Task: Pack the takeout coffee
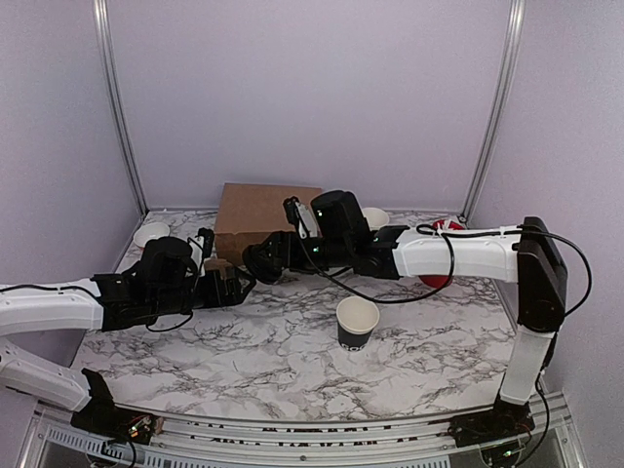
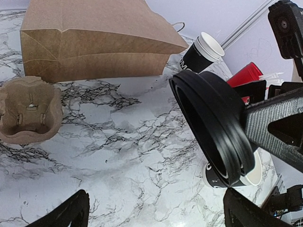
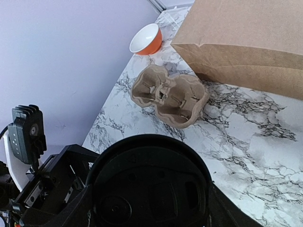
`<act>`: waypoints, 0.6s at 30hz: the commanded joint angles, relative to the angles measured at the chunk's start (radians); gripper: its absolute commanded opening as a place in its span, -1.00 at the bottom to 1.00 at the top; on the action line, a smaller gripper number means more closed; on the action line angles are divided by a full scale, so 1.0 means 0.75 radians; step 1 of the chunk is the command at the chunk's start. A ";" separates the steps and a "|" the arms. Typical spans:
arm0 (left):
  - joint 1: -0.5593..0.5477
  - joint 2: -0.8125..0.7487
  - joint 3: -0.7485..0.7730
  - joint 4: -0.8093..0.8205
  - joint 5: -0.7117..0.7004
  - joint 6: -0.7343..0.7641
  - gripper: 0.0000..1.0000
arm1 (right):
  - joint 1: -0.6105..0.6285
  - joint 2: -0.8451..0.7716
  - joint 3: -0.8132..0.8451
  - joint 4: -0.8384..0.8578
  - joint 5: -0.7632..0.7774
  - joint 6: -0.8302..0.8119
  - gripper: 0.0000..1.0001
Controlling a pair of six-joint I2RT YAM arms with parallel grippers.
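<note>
Noting cup (image 1: 357,322) upright and uncovered on table (image 1: 244,361), centre of top view, apart from both arms. We find lid (image 3: 149,184) clamped by its edges in right gripper (image 1: 256,261), left of centre, held tilted above table. Left gripper (image 1: 230,290) holds nothing, jaws spread wide, just beside lid. Bag (image 1: 263,214) lies at upper centre. Carrier (image 3: 170,94) sits near bag. Bowl (image 3: 146,39) shows upper left in right wrist view.
</note>
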 commanded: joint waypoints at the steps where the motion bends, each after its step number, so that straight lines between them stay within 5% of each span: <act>1: -0.007 0.007 0.021 0.041 0.005 0.013 0.98 | 0.011 0.017 0.023 0.042 0.003 0.023 0.25; 18: -0.008 -0.040 0.018 0.042 -0.002 -0.001 0.98 | 0.010 0.049 0.054 0.056 0.010 0.045 0.25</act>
